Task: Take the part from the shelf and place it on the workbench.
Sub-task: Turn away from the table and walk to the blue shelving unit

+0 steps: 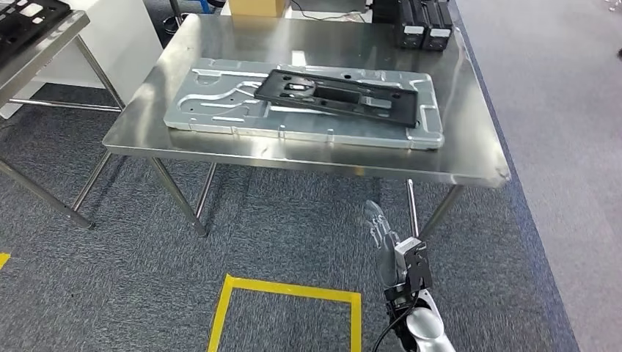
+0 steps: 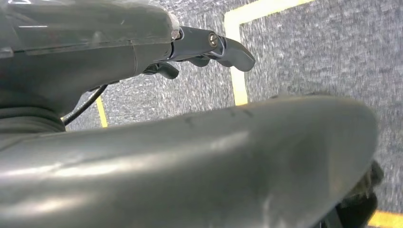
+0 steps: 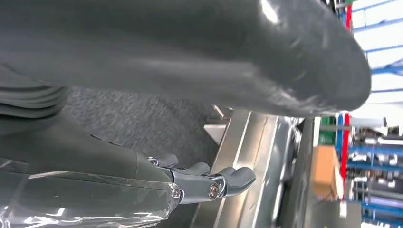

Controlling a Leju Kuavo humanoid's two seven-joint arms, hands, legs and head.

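Head view: we log the black part [image 1: 339, 94] lying flat and slightly askew on the grey metal panel [image 1: 220, 103], which rests on the steel workbench [image 1: 469, 139]; no hand touches it, so we judge the placing done, with only withdrawal left. The part sits well inside the panel's outline, and the panel keeps a bare steel margin from the bench's near and right edges. Our right hand [image 1: 383, 235] hangs below the bench's front edge, near its right leg, fingers extended and apart, grasping nothing; the right wrist view confirms loose, unclenched fingers [image 3: 209, 183] beside the bench edge. Our left hand [image 2: 204, 47] is low over the carpet, fingers released and holding nothing, above the yellow floor tape [image 2: 237, 57]. Dark boxes [image 1: 422, 26] stand at the bench's far right corner; a second table [image 1: 29, 44] stands at left. Open carpet lies around us for stepping back.
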